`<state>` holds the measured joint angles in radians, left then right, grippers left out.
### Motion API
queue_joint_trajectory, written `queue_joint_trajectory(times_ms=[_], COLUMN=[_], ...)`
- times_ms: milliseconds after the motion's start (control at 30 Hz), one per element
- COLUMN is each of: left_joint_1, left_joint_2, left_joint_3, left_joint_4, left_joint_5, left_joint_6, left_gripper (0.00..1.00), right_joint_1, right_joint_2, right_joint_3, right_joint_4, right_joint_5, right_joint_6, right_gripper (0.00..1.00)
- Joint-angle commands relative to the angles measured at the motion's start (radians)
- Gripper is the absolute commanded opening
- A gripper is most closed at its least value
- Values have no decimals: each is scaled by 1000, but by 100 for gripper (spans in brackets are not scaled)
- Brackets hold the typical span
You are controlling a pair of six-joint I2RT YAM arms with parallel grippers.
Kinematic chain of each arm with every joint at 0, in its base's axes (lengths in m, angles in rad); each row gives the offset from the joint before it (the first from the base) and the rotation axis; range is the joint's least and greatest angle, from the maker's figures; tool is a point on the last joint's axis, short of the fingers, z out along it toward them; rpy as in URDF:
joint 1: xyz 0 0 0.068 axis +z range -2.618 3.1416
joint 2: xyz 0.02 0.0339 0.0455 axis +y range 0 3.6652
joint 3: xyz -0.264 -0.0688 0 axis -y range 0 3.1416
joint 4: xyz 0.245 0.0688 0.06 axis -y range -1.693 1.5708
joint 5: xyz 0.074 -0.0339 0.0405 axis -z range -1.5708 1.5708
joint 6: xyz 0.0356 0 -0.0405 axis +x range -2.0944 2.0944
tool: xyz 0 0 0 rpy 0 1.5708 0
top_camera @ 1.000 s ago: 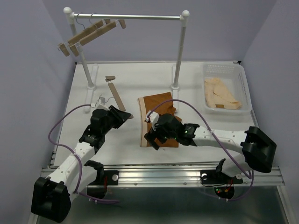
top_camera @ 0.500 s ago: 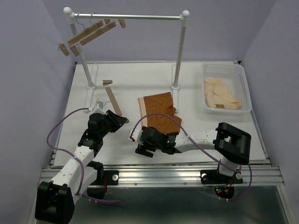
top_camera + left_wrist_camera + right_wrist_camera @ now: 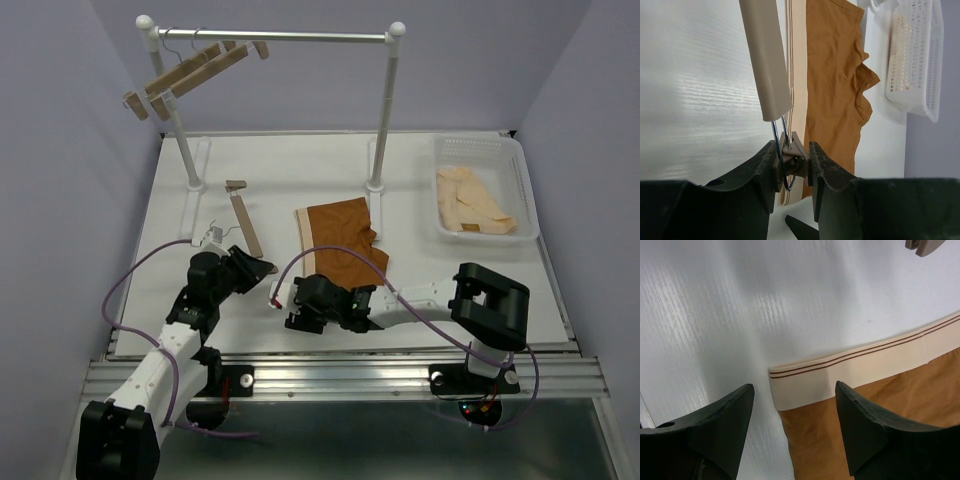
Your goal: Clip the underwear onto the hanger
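Observation:
The rust-brown underwear (image 3: 340,238) lies flat mid-table, its pale waistband (image 3: 850,371) toward the left. The hanger (image 3: 245,215), a light-wood bar, is held above the table left of it. My left gripper (image 3: 260,268) is shut on the wooden clip (image 3: 792,159) at the bar's near end, beside the wire loop. My right gripper (image 3: 794,390) hangs low over the near corner of the waistband, open. Its two fingers straddle that corner without touching it. In the left wrist view the underwear (image 3: 832,90) lies just right of the bar (image 3: 767,60).
A clothes rail (image 3: 270,37) with two more wooden hangers (image 3: 190,72) stands at the back, on posts (image 3: 380,120). A white basket (image 3: 440,150) holding a cream garment (image 3: 475,200) sits at the back right. The hanger's near clip (image 3: 927,246) shows at the right wrist view's top edge.
My right arm has swung off the underwear's middle, toward the near left, to the waistband's near corner, and its jaws have narrowed. My left gripper has drawn the hanger slightly nearer.

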<state>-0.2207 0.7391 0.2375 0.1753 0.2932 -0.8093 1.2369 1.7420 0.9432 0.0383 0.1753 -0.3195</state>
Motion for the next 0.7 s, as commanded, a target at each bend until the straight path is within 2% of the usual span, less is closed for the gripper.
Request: queue_joint_trajectory(times_ms=[0,267,400,533,667], left_joint_1=[4,4,4,4,4], left_joint_2=[-9,13,20,45,66], left_joint_3=[-17,-15,-21,-27,-29], left_joint_4=[52,64,75,101,110], left_joint_5=[20,55,73,121,168], left_joint_6=[25,27,28,16,4], left_gripper=[0,0,0,0,0], right_joint_1=[9,9,9,-1,-39], right_joint_2=[33,74,97,88,18], right_joint_3=[42,42,45,40,10], right_joint_4=[58,57,57,60,93], right_joint_5=[-20,3,12,13,-43], right_joint_6=[-13,20,28,30,42], right_gripper=[68,56,36,3,1])
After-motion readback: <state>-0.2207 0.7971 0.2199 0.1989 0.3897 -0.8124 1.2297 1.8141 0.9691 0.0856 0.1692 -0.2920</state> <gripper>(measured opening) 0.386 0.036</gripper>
